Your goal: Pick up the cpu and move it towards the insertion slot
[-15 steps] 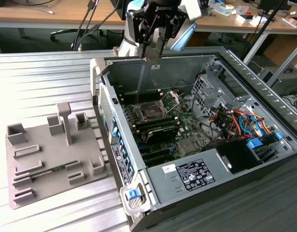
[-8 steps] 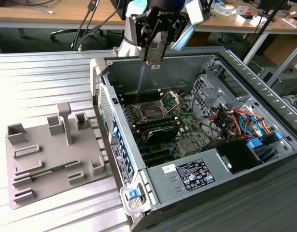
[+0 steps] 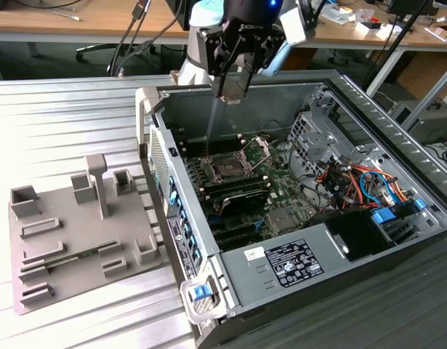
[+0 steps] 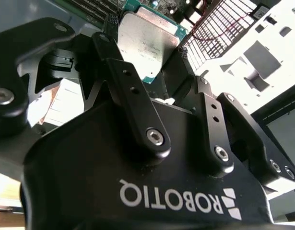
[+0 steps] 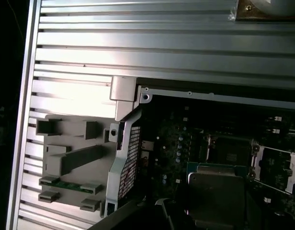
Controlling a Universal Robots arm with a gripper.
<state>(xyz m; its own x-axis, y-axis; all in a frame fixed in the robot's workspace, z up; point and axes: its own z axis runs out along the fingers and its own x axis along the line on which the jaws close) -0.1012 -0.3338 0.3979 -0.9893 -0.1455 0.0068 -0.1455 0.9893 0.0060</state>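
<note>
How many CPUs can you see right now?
1. The cpu is held in the gripper, above the open computer case. The insertion slot looks empty; others may be hidden.

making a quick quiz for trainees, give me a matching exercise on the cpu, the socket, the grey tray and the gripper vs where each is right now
Things:
1. cpu
2. insertion slot
3. grey tray
4. gripper

Places or states:
A. on the ribbed metal table, outside the computer case, on the exterior view's left
B. on the green motherboard, bracket raised, dark centre bare
C. above the open case, shut on the chip
D. held between the fingers, silvery top showing in both wrist views

Pairs: 1-D, 2-B, 3-A, 4-C
</note>
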